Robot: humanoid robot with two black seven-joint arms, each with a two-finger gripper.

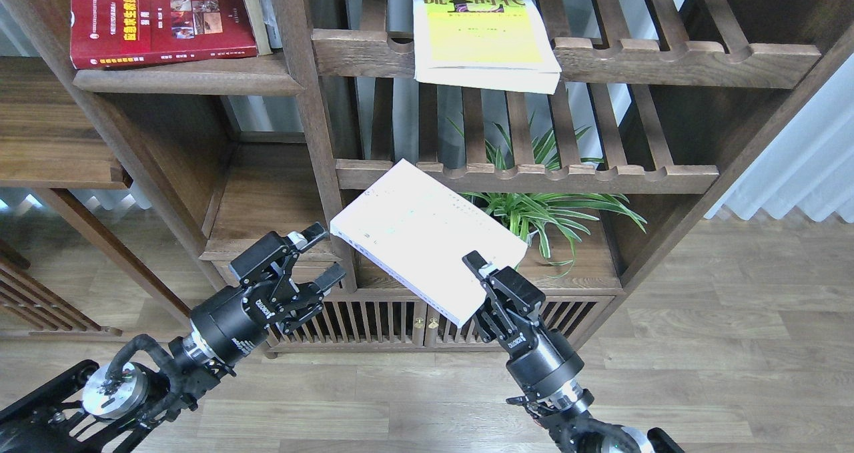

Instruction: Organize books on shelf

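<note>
Dark-wood bookcase (300,106); right tool (482,286) clamps tilted pale book (420,233); left tool (313,256) agape.

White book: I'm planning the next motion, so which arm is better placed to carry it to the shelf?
Right. The right tool already grips the white book at its near corner. The left tool is open, empty and beside the book, not touching it.

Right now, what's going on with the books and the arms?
The right gripper is shut on the near corner of the pale book, holding it tilted in the air in front of the bookcase. The left gripper is open beside it, holding nothing. The red book lies on the solid shelf at upper left. The yellow-green book lies on a slatted rack, overhanging its front rail.
</note>
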